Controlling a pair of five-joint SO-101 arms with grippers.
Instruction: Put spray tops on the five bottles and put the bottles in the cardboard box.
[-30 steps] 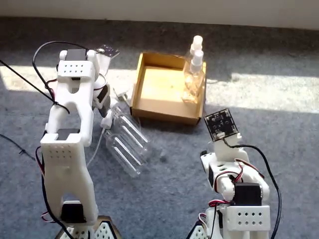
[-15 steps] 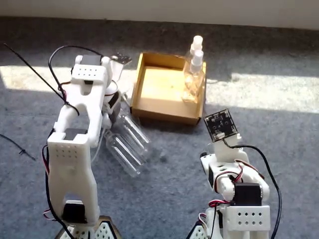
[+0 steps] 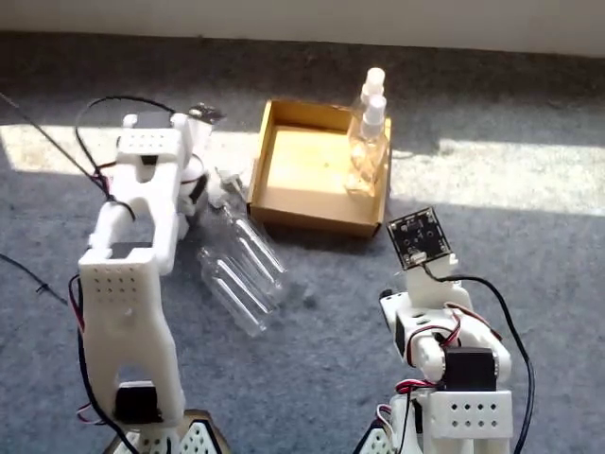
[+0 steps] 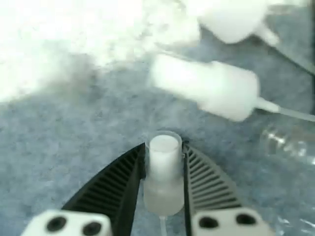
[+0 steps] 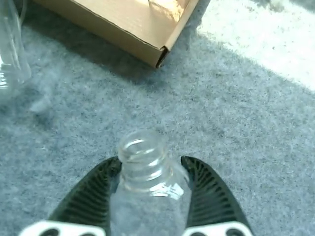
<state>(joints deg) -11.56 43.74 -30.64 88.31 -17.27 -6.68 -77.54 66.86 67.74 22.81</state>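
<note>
Nearest, the right gripper [image 5: 150,161] clasps a clear bottle [image 5: 143,182]: its body is cut off at the frame edge, and its open mouth points away from the wrist. The left gripper [image 4: 164,148] pinches a spray top [image 4: 163,169], long axis along the fingers. Beyond it, 2 loose tops [image 4: 206,91] are blurred. We see 2 bottles [image 3: 241,270] lying parallel and slanted beside the cardboard box [image 3: 317,223], where 2 capped bottles [image 3: 367,142] stand upright against its right wall.

Loose spray tops [image 4: 204,91] too indistinct for detail, held spray top [image 4: 162,169] with its tube cut off at the frame edge, open bottle [image 5: 145,187] cut off below its shoulder, cardboard box [image 5: 123,29] cropped to one near corner, lying bottle [image 5: 10,44] clipped at the edge.
</note>
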